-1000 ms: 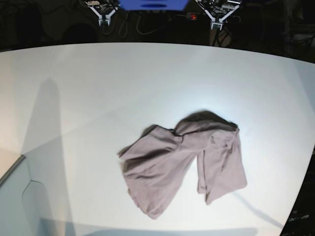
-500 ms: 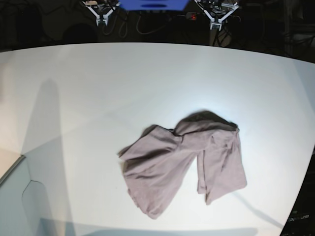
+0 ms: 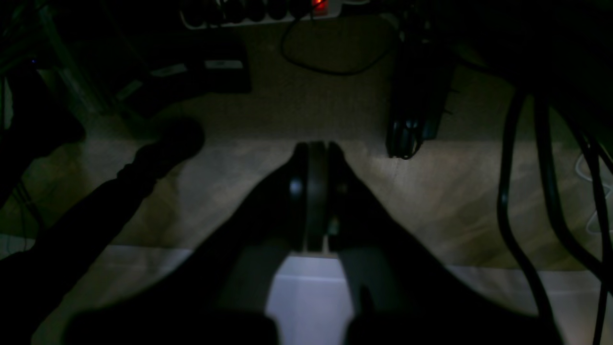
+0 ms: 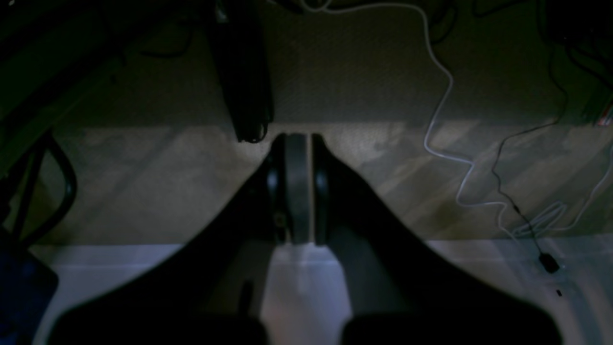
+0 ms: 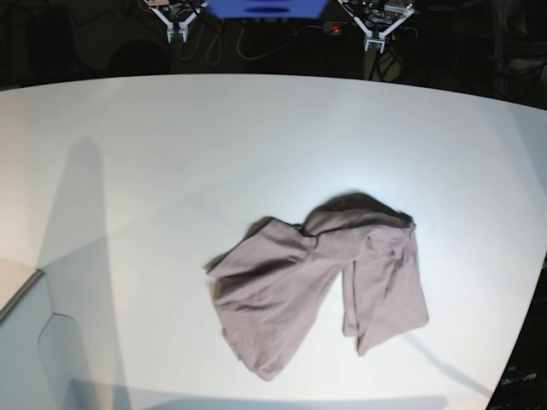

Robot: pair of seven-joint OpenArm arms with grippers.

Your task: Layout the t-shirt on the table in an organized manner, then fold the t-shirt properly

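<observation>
Base view shows us the t-shirt (image 5: 320, 282) crumpled on the white surface (image 5: 171, 145), toward its near right part, one hem close to the right edge. Wide bare room lies to its left and beyond it. We see the left end effector (image 5: 377, 32) and right end effector (image 5: 177, 26) past the far edge, well apart from the cloth, both with jaws pressed together, holding nothing.

The base view looks down from high over the table (image 5: 171, 145), taking in nearly all of it, both arms at the top edge. Each wrist view looks past its own fingers at dim floor, sharing only the table's edge along the bottom.
</observation>
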